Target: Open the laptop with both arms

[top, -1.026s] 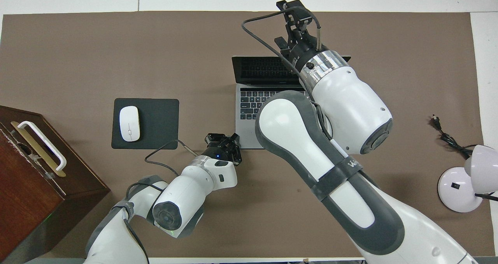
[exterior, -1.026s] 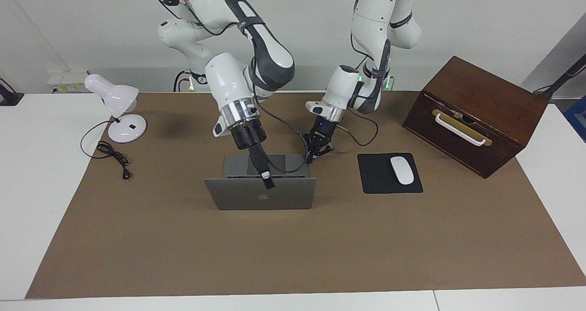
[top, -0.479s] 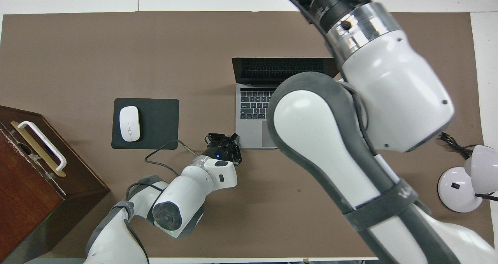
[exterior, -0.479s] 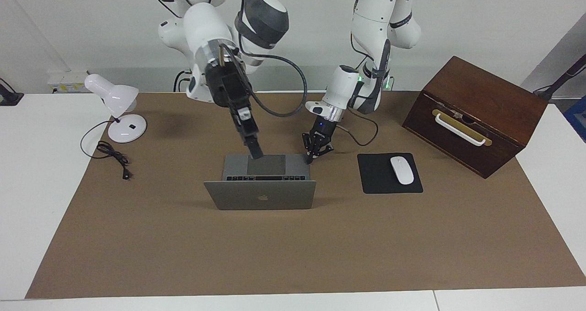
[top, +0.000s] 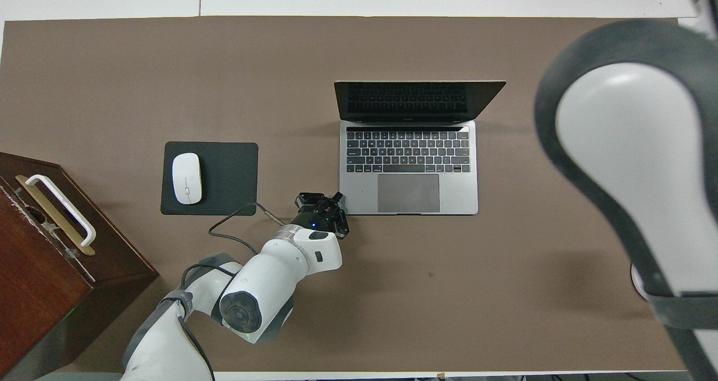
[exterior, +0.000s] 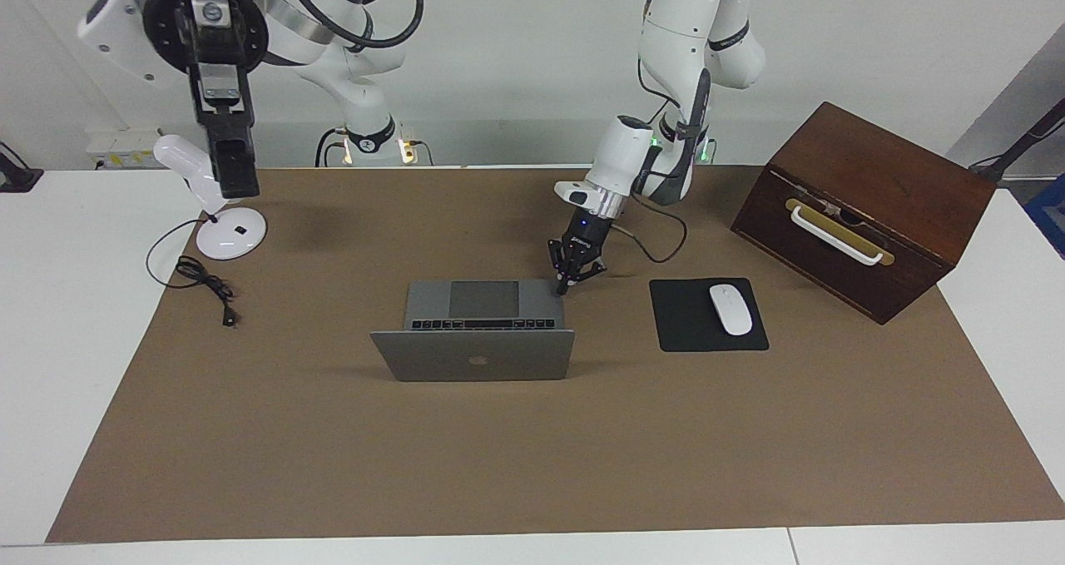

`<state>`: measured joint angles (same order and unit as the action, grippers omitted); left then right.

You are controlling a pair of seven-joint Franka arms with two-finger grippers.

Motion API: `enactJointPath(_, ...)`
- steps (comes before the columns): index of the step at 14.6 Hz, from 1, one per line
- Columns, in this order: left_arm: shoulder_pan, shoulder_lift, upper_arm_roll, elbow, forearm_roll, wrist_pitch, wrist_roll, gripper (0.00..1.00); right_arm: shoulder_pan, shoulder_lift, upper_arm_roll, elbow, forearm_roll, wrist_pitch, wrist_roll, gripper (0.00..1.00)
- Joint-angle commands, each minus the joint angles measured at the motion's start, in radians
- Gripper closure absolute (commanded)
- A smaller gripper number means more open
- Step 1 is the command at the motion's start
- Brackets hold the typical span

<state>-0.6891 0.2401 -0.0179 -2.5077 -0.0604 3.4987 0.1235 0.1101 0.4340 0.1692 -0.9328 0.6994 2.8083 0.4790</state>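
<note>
Facing view: the laptop (exterior: 473,332) sits open at centre frame on the brown mat (exterior: 532,465) covering the tabletop (exterior: 50,315), lid upright, its logo side toward the camera. The left end effector (exterior: 568,282) is down at the base's corner nearest the left arm; whether it is clenched or released cannot be told. The right end effector (exterior: 230,166) hangs raised at upper left of the frame, over the desk lamp (exterior: 213,199), its fingers wide open on nothing. The mouse (exterior: 730,309) lies on the black mouse pad (exterior: 707,315), right of centre; the wooden box (exterior: 865,207) is at upper right.

Overhead view: the laptop (top: 409,162) shows its keyboard and trackpad, screen dark. The left end effector (top: 331,204) is at the base's lower-left corner. A right arm link (top: 628,145) fills the frame's right edge.
</note>
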Motion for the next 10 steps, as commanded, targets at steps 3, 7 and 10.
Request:
enactJointPath(3,-0.009,-0.084,0.007,-0.069,-0.010,0.002,-0.015,1.00,-0.271,-0.003,0.236,0.098,-0.020,-0.476,-0.178,0.00)
enactJointPath(7,-0.009,-0.117,0.007,-0.088,-0.010,-0.007,-0.056,1.00,-0.351,-0.118,0.167,-0.018,-0.286,-1.078,-0.224,0.00)
enactJointPath(10,-0.009,-0.157,0.007,-0.106,-0.010,-0.048,-0.079,1.00,-0.351,-0.291,0.170,-0.348,-0.527,-1.158,-0.258,0.00)
